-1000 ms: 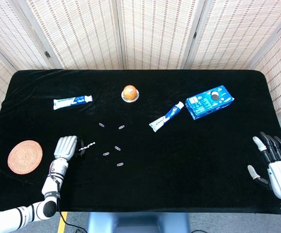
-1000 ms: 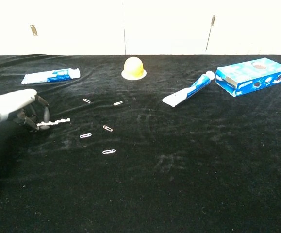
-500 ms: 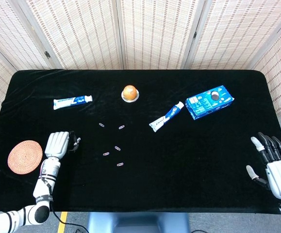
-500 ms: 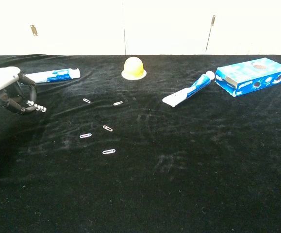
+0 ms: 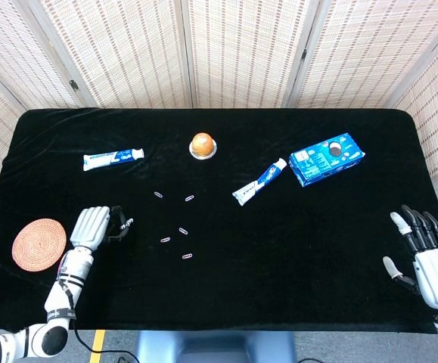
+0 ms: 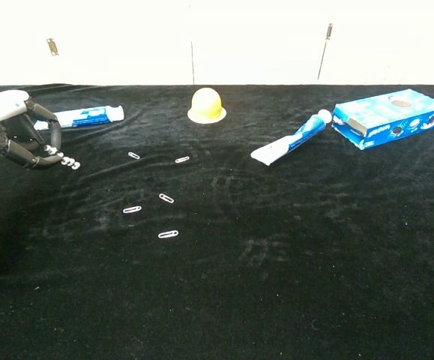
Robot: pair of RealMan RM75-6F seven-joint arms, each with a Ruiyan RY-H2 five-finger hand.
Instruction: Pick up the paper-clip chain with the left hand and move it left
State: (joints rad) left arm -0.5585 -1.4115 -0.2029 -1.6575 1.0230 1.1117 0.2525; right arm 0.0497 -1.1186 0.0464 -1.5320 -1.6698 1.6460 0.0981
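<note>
Ideally, the left hand [image 5: 90,225], fingers curled around the chain [image 6: 61,158] at the table's [image 5: 279,265] left side, lowers before opening, so the links settle without scattering.

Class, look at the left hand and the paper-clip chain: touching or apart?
Touching. The chest view shows the left hand with fingers curled around the paper-clip chain, whose free end sticks out.

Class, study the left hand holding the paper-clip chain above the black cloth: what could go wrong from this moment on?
1. The left hand holds the paper-clip chain only at its fingertips, with the free end dangling; it could slip out.
2. The woven coaster lies just left of the hand; moving further left, the chain might land on it or snag it.
3. Loose paper clips lie nearby; a low-hanging chain could drag one.
</note>
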